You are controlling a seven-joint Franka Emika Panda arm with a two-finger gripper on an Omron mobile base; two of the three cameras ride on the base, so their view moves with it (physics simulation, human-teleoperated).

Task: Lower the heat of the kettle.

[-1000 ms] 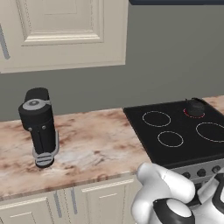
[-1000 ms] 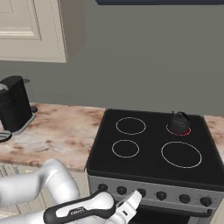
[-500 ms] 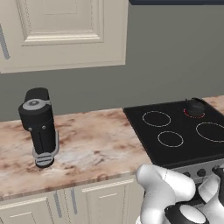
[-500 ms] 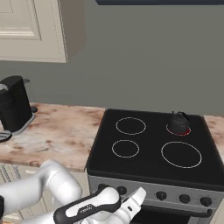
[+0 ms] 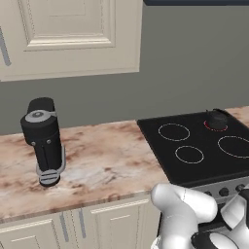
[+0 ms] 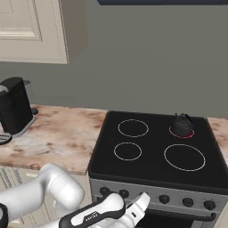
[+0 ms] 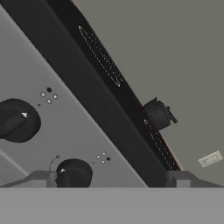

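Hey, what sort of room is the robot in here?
A kitchen, rendered: a black stove with a kettle on a red-ringed burner, a marble counter, and cream cabinets.

Kettle (image 6: 181,125) on stove (image 6: 151,171) back-right burner; coffee machine (image 5: 44,141) on counter (image 5: 97,170) left.

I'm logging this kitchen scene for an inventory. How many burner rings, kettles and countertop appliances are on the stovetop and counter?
Burner rings: 4 (one glows red under the kettle)
Kettle: 1
Black countertop appliance: 1
Total: 6
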